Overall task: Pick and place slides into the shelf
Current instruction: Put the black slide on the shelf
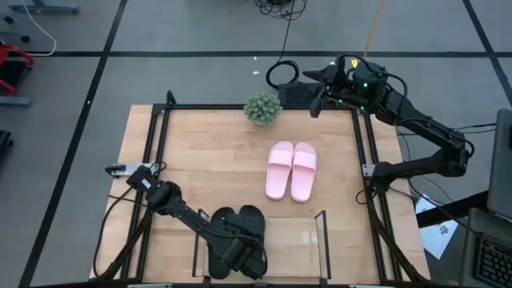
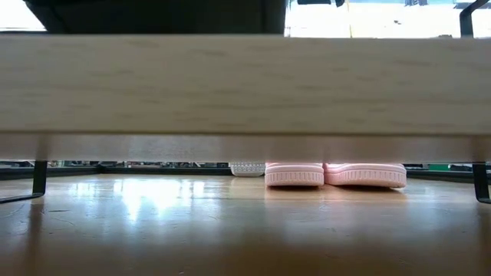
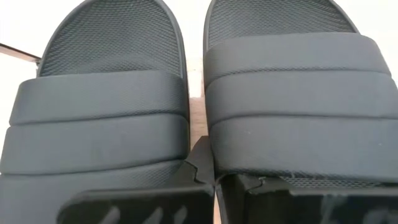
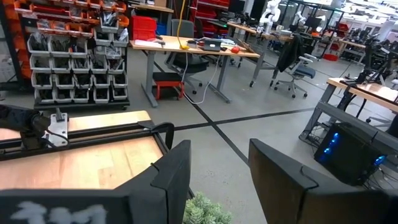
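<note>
The left gripper (image 1: 240,254) sits low over the black slides (image 1: 238,224), at the left end of the shelf (image 1: 320,240). From above, the arm's dark body crosses the middle of the pair. In its wrist view the black slides (image 3: 199,112) fill the frame: matte, finely meshed footbeds and wide straps ribbed in three padded bands, the two lying side by side and nearly touching. The dark fingers (image 3: 149,202) reach in at the straps' near edge, seemingly closed on the inner edges of the pair, though the contact itself is cut off.

The shelf is a pale wooden board with thin black uprights, hard to trace against the pale wooden table (image 1: 200,160).

Up-table of the shelf's right half lie the pink slides (image 1: 292,170), smooth, rounded, side by side and touching. The low view shows only their ridged soles (image 2: 335,175), since a blurred wooden band hides everything above.

Beyond them, at the table's far edge, is a small spiky green plant (image 1: 262,108). The right gripper (image 1: 316,102) hangs just right of the plant, off the table's far edge, its flat dark fingers (image 4: 174,168) apart around nothing. Behind it are grey floor with black tape lines, parts bins, desks and chairs.
</note>
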